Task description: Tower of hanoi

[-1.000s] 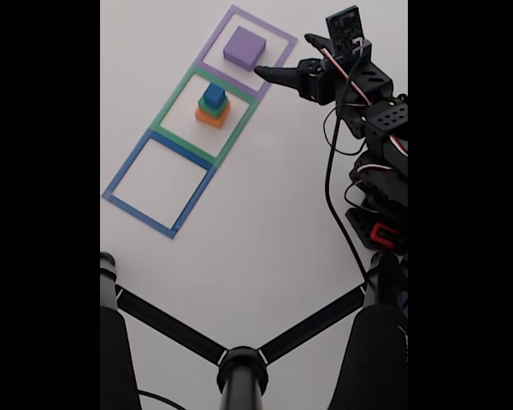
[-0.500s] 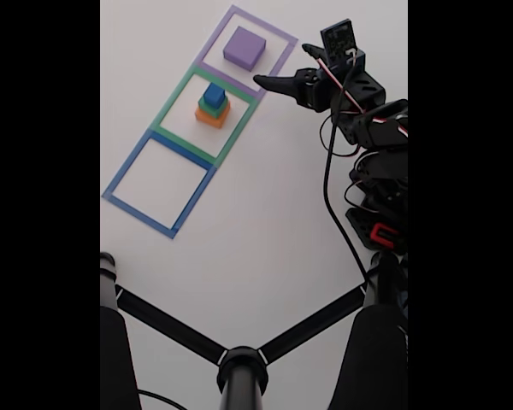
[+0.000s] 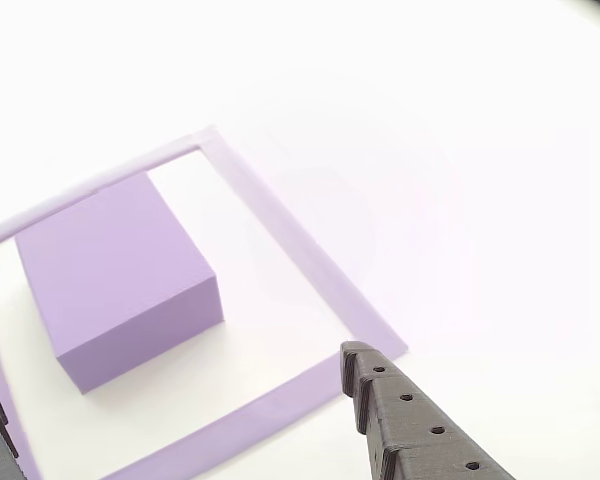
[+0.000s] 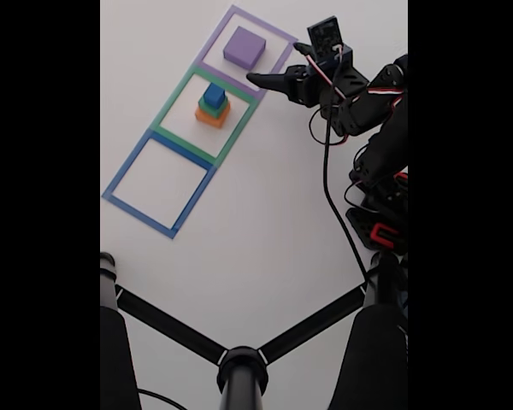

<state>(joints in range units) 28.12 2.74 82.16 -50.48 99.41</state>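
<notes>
**Gripper open beside the purple square, three blocks stacked next door**

While the purple block (image 4: 244,47) sits alone inside the purple taped outline (image 4: 280,62) near the top of the fixed view, the gripper (image 4: 274,64) hangs just to its right with its fingers spread and nothing between them. Its lower fingertip (image 4: 255,80) points left over the outline's lower right border. Below and left of that, in the green taped outline (image 4: 173,101), the orange block (image 4: 212,118) carries the green cube (image 4: 213,107), and the blue cube (image 4: 215,94) tops the pile. Further down to the left lies the blue taped outline (image 4: 125,175). In the other view, the purple block (image 3: 115,280) fills the left middle of the frame, and one dark finger (image 3: 410,425) rises from the bottom edge, apart from the block.
</notes>
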